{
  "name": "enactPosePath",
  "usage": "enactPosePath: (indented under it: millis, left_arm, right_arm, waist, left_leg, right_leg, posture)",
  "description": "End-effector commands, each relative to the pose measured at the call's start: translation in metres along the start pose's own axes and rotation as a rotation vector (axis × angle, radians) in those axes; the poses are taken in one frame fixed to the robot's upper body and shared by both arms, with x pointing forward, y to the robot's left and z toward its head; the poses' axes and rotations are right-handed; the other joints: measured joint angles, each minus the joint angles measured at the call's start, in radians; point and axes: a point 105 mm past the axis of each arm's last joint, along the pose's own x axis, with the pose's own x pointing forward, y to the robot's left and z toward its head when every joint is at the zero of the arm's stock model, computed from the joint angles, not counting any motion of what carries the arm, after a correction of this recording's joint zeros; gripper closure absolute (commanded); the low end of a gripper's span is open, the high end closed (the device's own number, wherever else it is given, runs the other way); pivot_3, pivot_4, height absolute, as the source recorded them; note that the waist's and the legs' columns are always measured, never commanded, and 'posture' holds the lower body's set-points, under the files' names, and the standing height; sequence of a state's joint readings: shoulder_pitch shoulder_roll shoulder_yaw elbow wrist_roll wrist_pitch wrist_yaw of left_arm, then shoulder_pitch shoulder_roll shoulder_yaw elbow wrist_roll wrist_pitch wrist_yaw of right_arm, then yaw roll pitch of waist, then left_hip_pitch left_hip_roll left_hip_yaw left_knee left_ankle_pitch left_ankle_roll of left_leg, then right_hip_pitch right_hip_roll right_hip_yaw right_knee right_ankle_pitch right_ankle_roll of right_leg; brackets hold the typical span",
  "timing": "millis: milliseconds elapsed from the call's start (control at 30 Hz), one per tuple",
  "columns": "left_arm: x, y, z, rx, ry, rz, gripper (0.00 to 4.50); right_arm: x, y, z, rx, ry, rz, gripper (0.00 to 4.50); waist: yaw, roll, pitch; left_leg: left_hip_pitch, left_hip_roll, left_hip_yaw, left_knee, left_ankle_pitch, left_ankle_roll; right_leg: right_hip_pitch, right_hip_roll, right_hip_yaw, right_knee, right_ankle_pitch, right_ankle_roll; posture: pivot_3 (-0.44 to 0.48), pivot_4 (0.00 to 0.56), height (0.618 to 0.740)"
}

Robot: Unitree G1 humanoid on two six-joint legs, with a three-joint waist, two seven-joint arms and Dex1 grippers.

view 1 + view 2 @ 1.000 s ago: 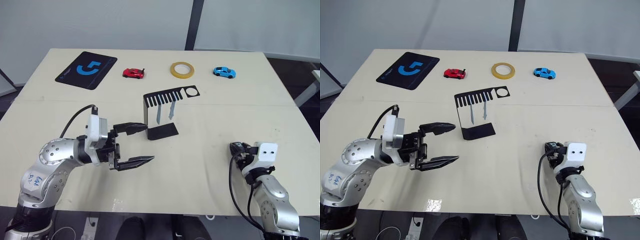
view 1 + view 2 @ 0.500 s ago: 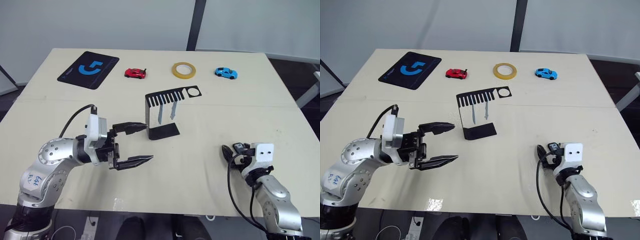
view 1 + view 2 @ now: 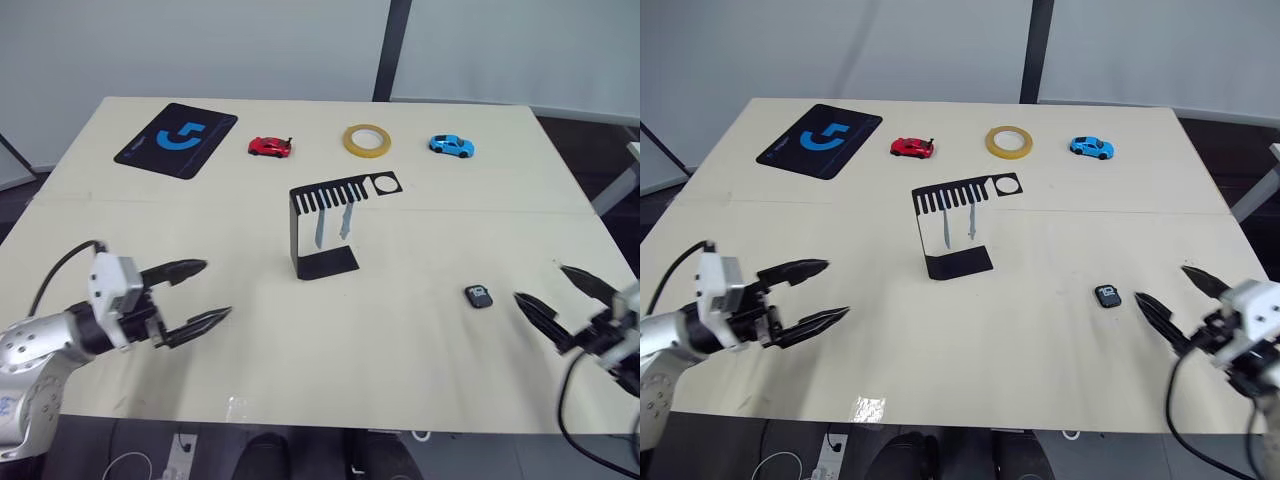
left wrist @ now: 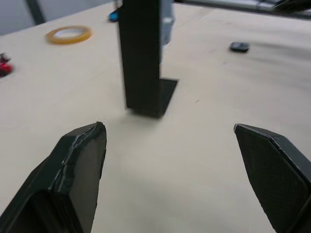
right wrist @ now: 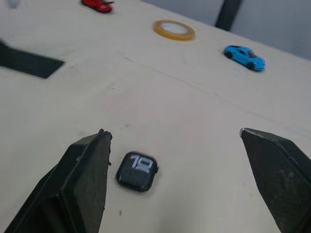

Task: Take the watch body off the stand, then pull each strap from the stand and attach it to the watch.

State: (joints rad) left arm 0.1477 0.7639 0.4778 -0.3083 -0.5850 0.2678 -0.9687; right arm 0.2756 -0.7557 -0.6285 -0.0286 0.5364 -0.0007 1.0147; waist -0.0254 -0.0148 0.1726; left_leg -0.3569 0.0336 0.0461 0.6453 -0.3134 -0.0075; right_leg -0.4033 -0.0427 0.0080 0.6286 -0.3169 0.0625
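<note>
1. Left eye view: the watch (image 3: 479, 297) lies flat on the table (image 3: 420, 380), face up, at 4 o'clock from the stand (image 3: 325, 228), well apart from it.
2. Both straps (image 3: 330, 222) hang vertically from the stand's top plate, long axis upright.
3. Right gripper (image 3: 565, 300) is spread wide and empty, just beside the watch at 3 o'clock.
4. Left gripper (image 3: 195, 293) is spread wide and empty, at 8 o'clock from the stand.
5. Next step, judged: approach one strap squarely, pinch its lower end, and slide it along its slot without tipping the stand.

From my view the watch body (image 3: 479, 297) lies on the table (image 3: 420, 230) at four o'clock of the stand (image 3: 325, 230), well apart.
</note>
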Motion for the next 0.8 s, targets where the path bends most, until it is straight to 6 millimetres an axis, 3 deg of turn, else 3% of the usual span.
enactPosePath:
  millis: [33, 167, 267, 367, 667, 800]
  left_arm:
    - [-0.029, 0.018, -0.01, 0.056, 0.045, 0.138, 0.0]
    - [-0.076, 0.043, -0.038, 0.045, 0.15, 0.365, 0.0]
    - [-0.093, 0.048, -0.043, 0.041, 0.173, 0.436, 0.0]
    - [-0.097, 0.049, -0.042, 0.041, 0.166, 0.457, 0.0]
    - [-0.058, 0.031, -0.024, 0.064, 0.093, 0.329, 0.0]
    - [-0.028, 0.018, -0.007, 0.08, 0.018, 0.286, 0.0]
  right_arm:
    - [-0.034, -0.024, -0.008, -0.048, 0.062, -0.003, 0.07]
    - [-0.064, -0.051, -0.026, -0.117, 0.173, -0.07, 0.07]
    - [-0.074, -0.058, -0.032, -0.135, 0.197, -0.089, 0.07]
    - [-0.075, -0.059, -0.035, -0.14, 0.198, -0.083, 0.07]
    - [-0.039, -0.053, -0.024, -0.145, 0.068, -0.064, 0.07]
    - [-0.012, -0.033, -0.005, -0.112, -0.046, 0.006, 0.07]
  waist:
    - [0.0, -0.001, 0.001]
    - [-0.004, 0.0, 0.001]
    - [-0.005, -0.001, 0.002]
    - [-0.003, -0.001, 0.001]
    - [-0.003, 0.001, 0.001]
    - [-0.003, 0.003, 0.001]
  left_leg:
    - [0.003, 0.0, 0.0, -0.001, -0.001, 0.001]
    - [0.007, 0.001, 0.001, -0.001, -0.004, 0.002]
    - [0.007, 0.003, 0.003, -0.002, -0.004, 0.001]
    - [0.007, 0.003, 0.003, -0.001, -0.005, 0.001]
    - [0.008, 0.003, 0.002, -0.001, -0.006, -0.001]
    - [0.007, 0.003, 0.002, -0.001, -0.006, -0.001]
  right_leg:
    - [0.005, 0.0, 0.0, -0.002, 0.0, 0.0]
    - [0.009, -0.001, 0.0, -0.005, -0.001, -0.002]
    - [0.009, -0.001, 0.0, -0.004, -0.001, -0.002]
    - [0.009, -0.001, 0.0, -0.004, -0.001, -0.002]
    - [0.008, -0.003, 0.0, -0.003, -0.001, -0.002]
    - [0.008, -0.003, 0.0, -0.003, -0.001, -0.001]
  posture:
    - [0.0, 0.15, 0.74]
    - [0.0, 0.15, 0.74]
    - [0.0, 0.15, 0.74]
    - [0.0, 0.15, 0.74]
    - [0.0, 0.15, 0.74]
    - [0.0, 0.15, 0.74]
